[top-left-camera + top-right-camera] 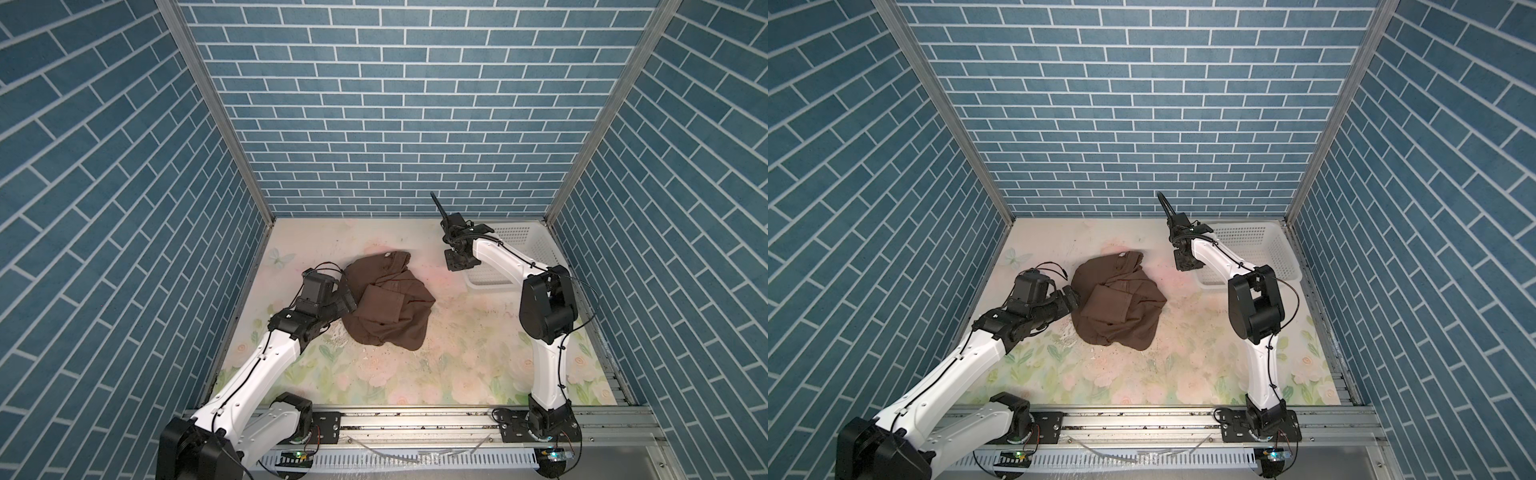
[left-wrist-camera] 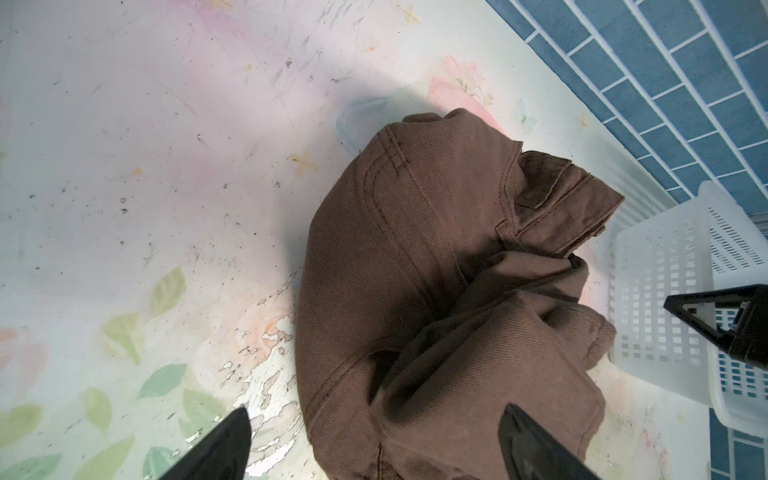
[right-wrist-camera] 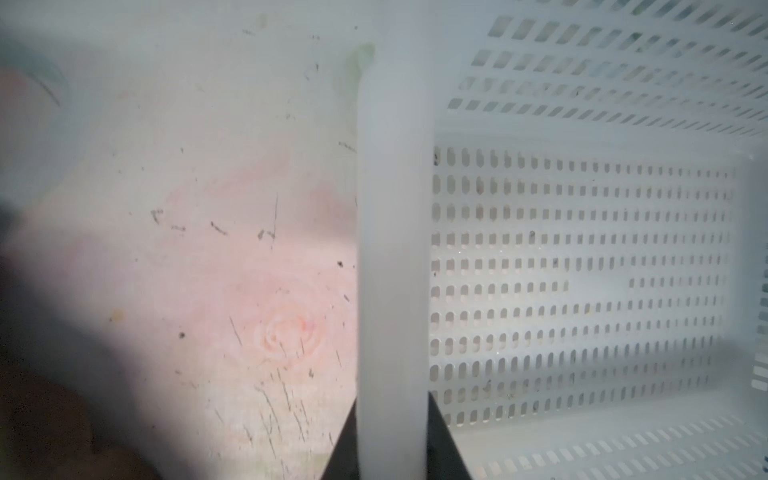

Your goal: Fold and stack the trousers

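The dark brown trousers (image 1: pixel 386 307) (image 1: pixel 1117 307) lie crumpled in a heap left of the table's middle; the left wrist view shows their seams and a waistband (image 2: pixel 436 270). My left gripper (image 1: pixel 351 301) (image 1: pixel 1073 300) (image 2: pixel 374 409) hovers well above the table at the heap's left edge. It is open, with one finger over the bare table and the other over the cloth. My right gripper (image 1: pixel 459 264) (image 1: pixel 1185 264) (image 3: pixel 392 399) is at the back right, shut on the rim (image 3: pixel 392 208) of the white basket.
The white perforated basket (image 1: pixel 536 249) (image 1: pixel 1266 245) (image 2: pixel 665 291) stands in the back right corner, against the right wall. Blue brick walls close in the floral table (image 1: pixel 415 374) on three sides. A metal rail (image 1: pixel 415 419) runs along the front edge.
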`<state>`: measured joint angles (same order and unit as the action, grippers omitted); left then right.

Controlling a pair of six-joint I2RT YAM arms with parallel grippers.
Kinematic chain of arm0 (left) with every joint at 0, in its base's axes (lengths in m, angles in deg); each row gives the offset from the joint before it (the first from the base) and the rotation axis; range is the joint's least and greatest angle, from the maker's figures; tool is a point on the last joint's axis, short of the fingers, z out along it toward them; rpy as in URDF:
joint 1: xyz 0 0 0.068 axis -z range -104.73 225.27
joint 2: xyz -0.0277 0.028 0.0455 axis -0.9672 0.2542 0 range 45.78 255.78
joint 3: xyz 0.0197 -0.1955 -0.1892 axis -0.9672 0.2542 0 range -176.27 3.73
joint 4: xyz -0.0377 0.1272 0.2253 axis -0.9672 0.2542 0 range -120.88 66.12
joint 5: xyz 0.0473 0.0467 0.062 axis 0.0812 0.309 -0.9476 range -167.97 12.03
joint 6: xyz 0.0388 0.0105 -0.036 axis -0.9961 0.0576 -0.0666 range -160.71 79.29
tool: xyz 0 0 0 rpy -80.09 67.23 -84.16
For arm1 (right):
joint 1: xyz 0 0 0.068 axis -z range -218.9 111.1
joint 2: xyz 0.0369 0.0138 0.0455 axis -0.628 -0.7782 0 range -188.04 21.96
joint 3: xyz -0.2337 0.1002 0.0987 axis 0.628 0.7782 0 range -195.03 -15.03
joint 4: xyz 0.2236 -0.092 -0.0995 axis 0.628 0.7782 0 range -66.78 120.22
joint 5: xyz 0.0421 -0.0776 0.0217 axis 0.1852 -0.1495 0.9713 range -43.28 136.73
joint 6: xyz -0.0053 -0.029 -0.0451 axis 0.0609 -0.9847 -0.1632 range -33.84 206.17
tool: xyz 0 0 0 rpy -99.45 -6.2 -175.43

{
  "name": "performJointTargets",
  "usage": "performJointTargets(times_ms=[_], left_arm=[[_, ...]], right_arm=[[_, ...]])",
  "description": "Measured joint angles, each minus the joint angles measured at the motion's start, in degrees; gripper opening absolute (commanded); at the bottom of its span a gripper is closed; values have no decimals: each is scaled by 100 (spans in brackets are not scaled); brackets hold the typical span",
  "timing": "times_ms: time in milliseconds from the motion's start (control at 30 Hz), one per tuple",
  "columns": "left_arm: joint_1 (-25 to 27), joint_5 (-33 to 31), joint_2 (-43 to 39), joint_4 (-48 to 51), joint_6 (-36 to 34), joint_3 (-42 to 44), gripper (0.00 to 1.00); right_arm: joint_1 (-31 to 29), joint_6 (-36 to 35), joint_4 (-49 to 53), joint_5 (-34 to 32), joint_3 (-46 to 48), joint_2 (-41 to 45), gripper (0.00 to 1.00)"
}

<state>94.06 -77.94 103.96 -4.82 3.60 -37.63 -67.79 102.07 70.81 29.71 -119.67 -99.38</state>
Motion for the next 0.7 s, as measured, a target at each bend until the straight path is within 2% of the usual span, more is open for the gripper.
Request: performJointTargets(times_ms=[300, 700], left_arm=[[-9, -50, 0, 35, -4, 7, 95], [-48, -153, 63, 153, -20, 7, 96]], right_arm=[[380, -595, -94, -197, -885, -688, 9], [837, -940, -356, -238, -1368, -1060, 13]])
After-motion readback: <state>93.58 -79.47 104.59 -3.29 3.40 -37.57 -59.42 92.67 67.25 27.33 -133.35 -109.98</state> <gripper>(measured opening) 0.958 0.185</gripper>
